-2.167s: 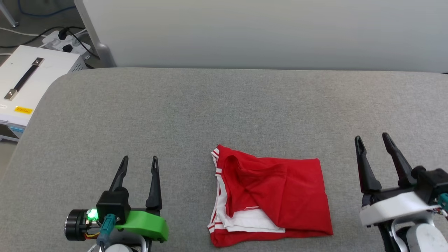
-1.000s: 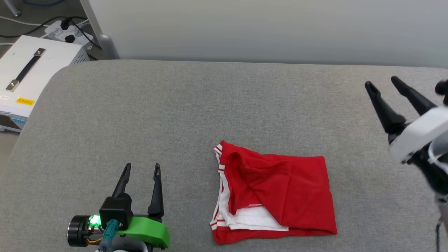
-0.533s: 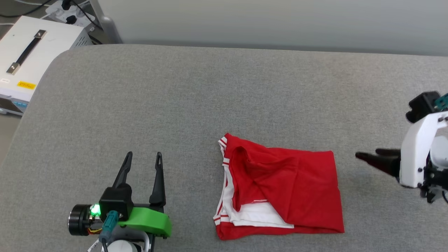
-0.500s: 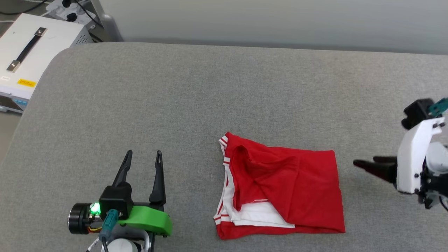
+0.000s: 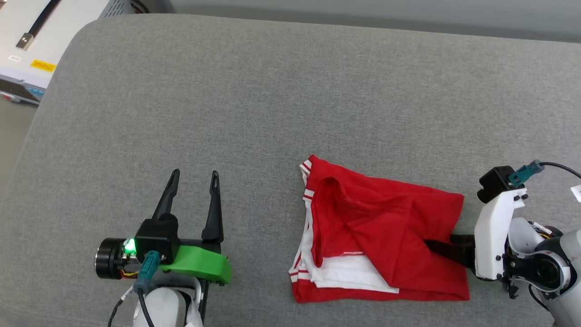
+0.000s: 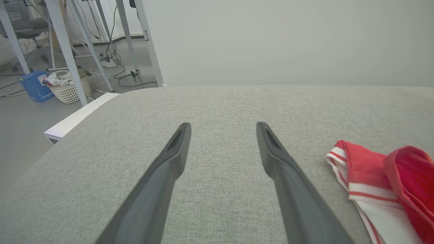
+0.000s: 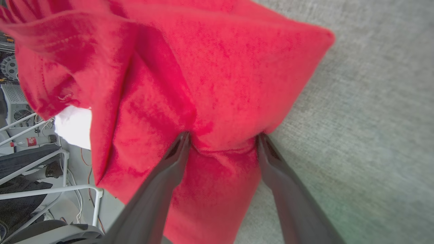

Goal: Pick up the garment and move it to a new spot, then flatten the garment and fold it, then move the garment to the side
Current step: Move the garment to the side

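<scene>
The garment (image 5: 386, 227) lies folded on the grey padded surface (image 5: 272, 91), red with white sleeve cloth and striped trim along its left edge. My right gripper (image 5: 429, 245) lies low at the garment's right edge, pointing left. One dark finger rests on top of the red cloth. In the right wrist view the right gripper (image 7: 222, 135) stands open, with a fold of the garment (image 7: 203, 67) between its fingers. My left gripper (image 5: 194, 173) stands open left of the garment, apart from it and empty. The left gripper (image 6: 222, 124) has the garment's trim (image 6: 362, 176) off to its right.
A white box with a black handle (image 5: 27, 27) stands off the surface's far left corner. The left wrist view shows table legs (image 6: 64, 51), a white basket (image 6: 69, 89) and a blue box (image 6: 34, 86) on the floor. A pale wall (image 6: 288, 40) stands behind.
The head camera has tilted down. My right gripper came down from high on the right, turned to point left, and slid onto the garment's right edge. The left gripper stayed put.
</scene>
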Robot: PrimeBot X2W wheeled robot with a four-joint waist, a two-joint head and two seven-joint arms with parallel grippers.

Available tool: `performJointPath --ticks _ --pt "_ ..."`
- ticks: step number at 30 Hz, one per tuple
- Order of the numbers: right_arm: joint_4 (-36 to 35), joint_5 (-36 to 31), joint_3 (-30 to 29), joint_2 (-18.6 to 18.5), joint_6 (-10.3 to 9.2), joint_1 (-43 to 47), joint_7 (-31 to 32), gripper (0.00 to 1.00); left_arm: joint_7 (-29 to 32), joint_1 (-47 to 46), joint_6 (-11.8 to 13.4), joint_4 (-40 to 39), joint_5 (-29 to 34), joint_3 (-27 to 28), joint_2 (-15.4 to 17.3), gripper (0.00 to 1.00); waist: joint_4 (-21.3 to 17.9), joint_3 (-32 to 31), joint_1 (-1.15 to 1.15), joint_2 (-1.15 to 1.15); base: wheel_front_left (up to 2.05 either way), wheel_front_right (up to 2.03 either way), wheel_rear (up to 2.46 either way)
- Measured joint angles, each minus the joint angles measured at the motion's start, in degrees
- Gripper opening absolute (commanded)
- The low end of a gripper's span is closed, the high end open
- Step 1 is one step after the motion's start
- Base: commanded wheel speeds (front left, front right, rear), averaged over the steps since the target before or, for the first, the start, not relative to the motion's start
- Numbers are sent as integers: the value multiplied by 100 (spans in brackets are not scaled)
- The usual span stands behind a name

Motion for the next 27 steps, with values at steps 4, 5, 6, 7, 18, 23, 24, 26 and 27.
performJointPath --ticks 4,5,6,7,18,23,24,26,27 --pt "73 0 129 -7 0 -4 -356 100 0 -16 1 29 -34 1 -2 100 73 65 0 0 0 0 0" --pt "70 0 192 -30 1 -13 -524 36 0 -16 1 34 -34 -1 -2 100 77 69 0 0 0 0 0" --pt "77 0 254 -37 1 -24 -690 4 0 -16 1 41 -34 -4 -3 100 80 66 0 0 0 0 0" --pt "78 0 302 -41 1 -39 -815 0 0 -16 1 53 -36 -5 -4 100 79 57 0 0 0 0 0" --pt "-482 -132 980 -520 -1 -622 -2143 0 0 85 25 113 -79 66 -15 100 -53 -317 1 0 0 0 0" --pt "-1007 -267 1255 -1042 0 -868 -2239 0 0 224 30 53 -81 141 -18 100 -339 -442 1 0 0 0 0" --pt "-1082 -307 1277 -1117 -1 -911 -2257 0 0 232 29 45 -81 145 -18 100 -399 -456 1 0 0 0 0" --pt "-1261 -334 1300 -1287 0 -1023 -2272 0 0 249 29 -3 -80 177 -19 100 -562 -481 1 0 0 0 0" --pt "-1323 -345 1301 -1346 0 -1068 -2274 0 0 255 29 -24 -81 189 -20 100 -632 -487 1 0 0 0 0"
